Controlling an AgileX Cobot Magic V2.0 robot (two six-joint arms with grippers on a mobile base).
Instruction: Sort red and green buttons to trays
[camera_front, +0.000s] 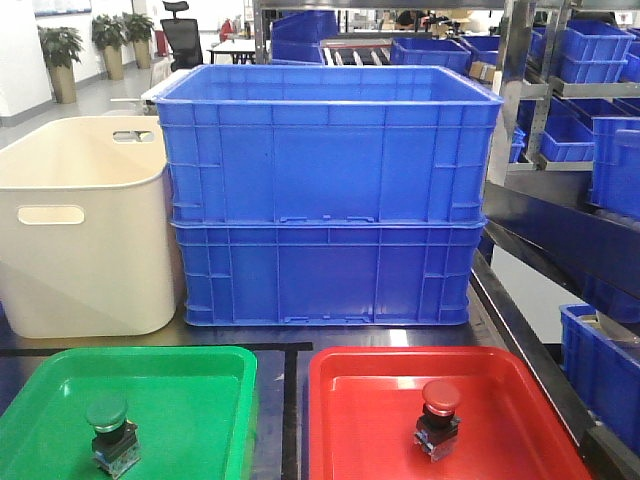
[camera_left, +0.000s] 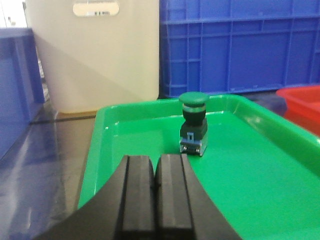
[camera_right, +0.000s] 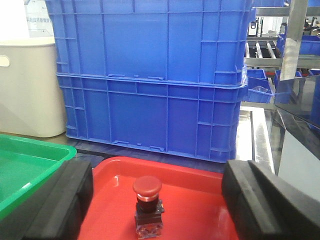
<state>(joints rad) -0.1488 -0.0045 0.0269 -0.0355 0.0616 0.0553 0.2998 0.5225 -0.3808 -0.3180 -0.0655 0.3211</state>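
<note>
The green-capped button (camera_front: 110, 432) (camera_left: 193, 122) stands upright inside the green tray (camera_front: 190, 380) (camera_left: 260, 175). My left gripper (camera_left: 155, 161) is shut and empty, hovering over the tray's near part, short of the button. In the red tray (camera_front: 520, 400) (camera_right: 190, 185) the red-capped button (camera_front: 439, 418) (camera_right: 147, 206) stands upright. My right gripper (camera_right: 157, 200) is open, its two black fingers wide apart on either side of the red button without touching it. Neither gripper shows in the front view.
Two stacked deep blue crates (camera_front: 325, 195) (camera_right: 150, 75) stand right behind the trays, with a cream tub (camera_front: 85, 225) (camera_left: 95, 50) to their left. Shelving with more blue crates (camera_front: 590, 90) lines the right side. The green tray's corner (camera_right: 25, 155) lies left of the right gripper.
</note>
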